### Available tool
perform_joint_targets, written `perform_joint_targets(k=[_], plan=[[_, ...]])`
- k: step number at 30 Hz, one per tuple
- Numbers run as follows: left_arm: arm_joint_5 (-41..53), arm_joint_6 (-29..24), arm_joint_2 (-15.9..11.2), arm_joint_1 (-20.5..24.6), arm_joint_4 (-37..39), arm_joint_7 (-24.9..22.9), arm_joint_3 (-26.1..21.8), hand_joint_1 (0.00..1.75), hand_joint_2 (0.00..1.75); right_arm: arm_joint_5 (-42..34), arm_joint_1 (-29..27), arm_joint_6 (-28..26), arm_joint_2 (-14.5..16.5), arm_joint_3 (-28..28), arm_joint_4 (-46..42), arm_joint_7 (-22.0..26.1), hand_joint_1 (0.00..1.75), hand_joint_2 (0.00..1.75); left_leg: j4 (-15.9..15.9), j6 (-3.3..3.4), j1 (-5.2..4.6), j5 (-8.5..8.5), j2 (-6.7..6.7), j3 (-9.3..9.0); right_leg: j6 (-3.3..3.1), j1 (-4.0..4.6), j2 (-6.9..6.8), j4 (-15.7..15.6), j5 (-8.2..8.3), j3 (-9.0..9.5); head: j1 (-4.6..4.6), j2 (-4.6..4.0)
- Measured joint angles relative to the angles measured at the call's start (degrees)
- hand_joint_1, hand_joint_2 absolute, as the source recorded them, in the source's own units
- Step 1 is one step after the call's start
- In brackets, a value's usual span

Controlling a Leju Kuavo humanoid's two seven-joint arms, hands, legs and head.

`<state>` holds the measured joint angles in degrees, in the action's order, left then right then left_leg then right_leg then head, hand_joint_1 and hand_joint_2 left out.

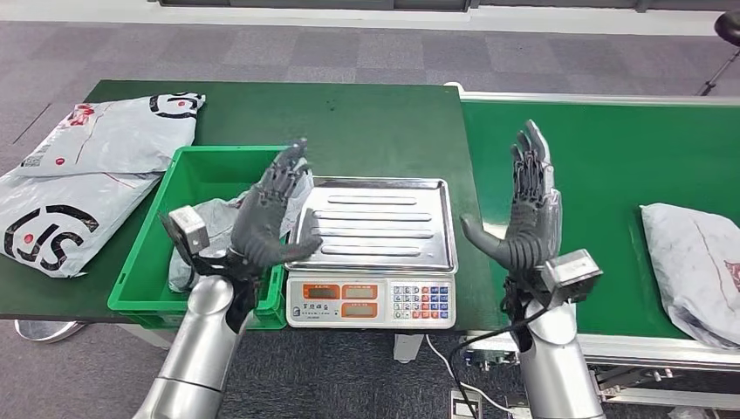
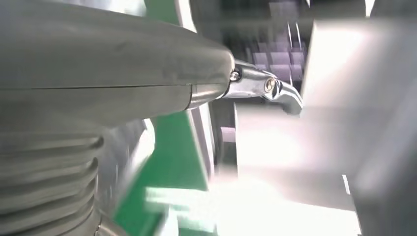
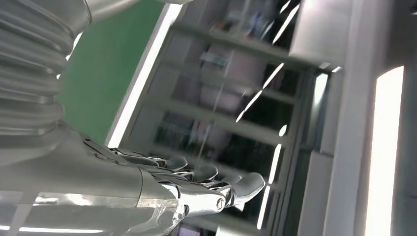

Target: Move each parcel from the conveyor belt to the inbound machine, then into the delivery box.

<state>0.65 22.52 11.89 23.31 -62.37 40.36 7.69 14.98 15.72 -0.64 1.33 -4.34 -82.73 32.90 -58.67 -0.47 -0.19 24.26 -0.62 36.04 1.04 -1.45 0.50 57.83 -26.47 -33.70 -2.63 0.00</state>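
Observation:
A grey parcel (image 1: 694, 266) lies on the green conveyor belt (image 1: 602, 166) at the right. Between my two raised hands sits the inbound machine (image 1: 375, 253), a scale whose steel tray is bare. To its left stands the green delivery box (image 1: 150, 262), with a grey parcel (image 1: 218, 223) inside it. My left hand (image 1: 270, 209) is lifted over the box's right side, fingers straight and apart, holding nothing. Over the belt's near left corner my right hand (image 1: 528, 209) is raised the same way, empty. The right wrist view shows those fingers (image 3: 206, 182) stretched out.
Two large grey mailer bags (image 1: 83, 175) lie on the dark green table (image 1: 366, 122) at the far left. A cable hangs below the scale's front edge. Grey carpet floor lies beyond the table and belt.

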Motion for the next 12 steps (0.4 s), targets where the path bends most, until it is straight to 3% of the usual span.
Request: perform_joint_targets(k=[7,12], plan=[[-0.13,3.32,0.42,-3.89,-3.37,-0.09,2.13,0.0,1.75,8.2,0.55,-7.79,-1.03,3.62,2.4,-2.23,0.0,1.75,0.0,0.01,0.0,0.01,-0.07,0.01,0.0,0.01,-0.08,0.0,0.0,0.0,0.0,0.0],[-0.31,1.9,0.11,-4.4,-2.19,-0.15,3.03,0.0,1.75,14.33,1.81,-12.79,-2.54,6.38,5.85,-5.17,0.0,1.75,0.0,0.01,0.0,0.0,-0.05,0.02,0.01,0.01,-0.07,0.0,0.01,0.01,0.01,0.0]])
